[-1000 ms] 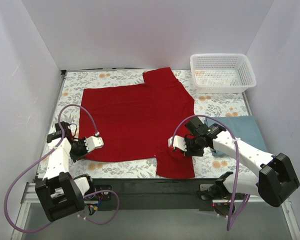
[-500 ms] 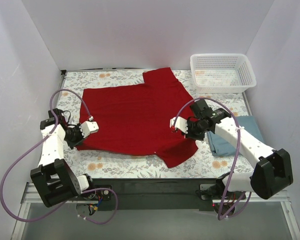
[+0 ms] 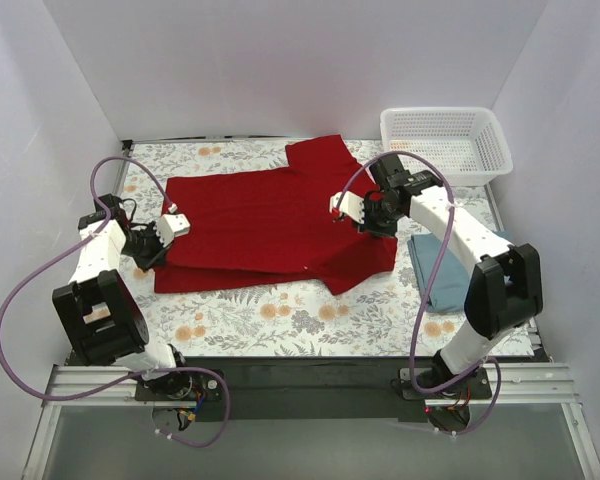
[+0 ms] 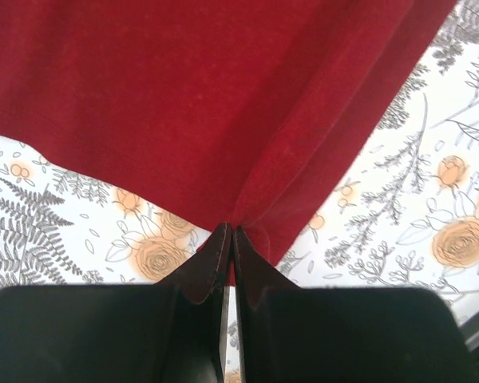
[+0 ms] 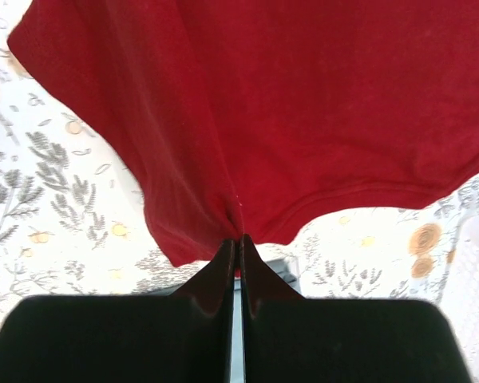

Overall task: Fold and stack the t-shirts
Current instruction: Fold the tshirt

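The red t-shirt [image 3: 270,215] lies across the middle of the floral table, its near edge lifted and folded back over itself. My left gripper [image 3: 160,243] is shut on the shirt's near left corner [image 4: 239,203]. My right gripper [image 3: 365,212] is shut on the shirt's right edge [image 5: 223,199] and holds it above the cloth. The blue-grey t-shirt [image 3: 450,270] lies folded at the right, partly under my right arm.
A white lattice basket [image 3: 445,145] stands at the back right corner. White walls close in the left, back and right sides. The near strip of the floral table [image 3: 280,320] is bare.
Both grippers have carried the red shirt's near edge up and toward the back, folding the near part over the rest. The near strip of table that the shirt covered now shows.
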Available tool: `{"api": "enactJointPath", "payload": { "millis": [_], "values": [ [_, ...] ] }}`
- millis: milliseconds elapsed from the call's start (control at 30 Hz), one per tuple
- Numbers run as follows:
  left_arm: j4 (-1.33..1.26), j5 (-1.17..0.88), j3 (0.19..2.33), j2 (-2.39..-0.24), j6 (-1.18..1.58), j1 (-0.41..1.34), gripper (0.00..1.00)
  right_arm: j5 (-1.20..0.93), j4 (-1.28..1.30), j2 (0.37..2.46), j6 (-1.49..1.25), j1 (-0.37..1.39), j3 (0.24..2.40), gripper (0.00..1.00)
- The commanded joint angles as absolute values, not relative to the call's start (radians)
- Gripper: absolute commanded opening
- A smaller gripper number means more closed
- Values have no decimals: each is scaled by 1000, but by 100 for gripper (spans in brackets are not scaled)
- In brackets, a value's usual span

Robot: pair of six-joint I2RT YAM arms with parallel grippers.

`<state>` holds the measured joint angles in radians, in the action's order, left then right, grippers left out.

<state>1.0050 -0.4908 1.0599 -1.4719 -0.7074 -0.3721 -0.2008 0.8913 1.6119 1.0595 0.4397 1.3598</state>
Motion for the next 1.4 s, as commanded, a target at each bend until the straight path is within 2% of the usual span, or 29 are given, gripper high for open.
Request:
{"api": "enactJointPath", "payload": {
  "millis": [0,333,1367],
  "values": [
    [948,-529,1109,-1509,-687,-379,0,-181,905,1684,1160,426,1476,1],
    [902,-518,1124,-1565,-670,-377,0,-164,913,1839,1200,416,1626,1],
    [822,-503,1178,-1698,-618,-376,0,-123,917,2045,1246,407,1807,1]
  ]
}}
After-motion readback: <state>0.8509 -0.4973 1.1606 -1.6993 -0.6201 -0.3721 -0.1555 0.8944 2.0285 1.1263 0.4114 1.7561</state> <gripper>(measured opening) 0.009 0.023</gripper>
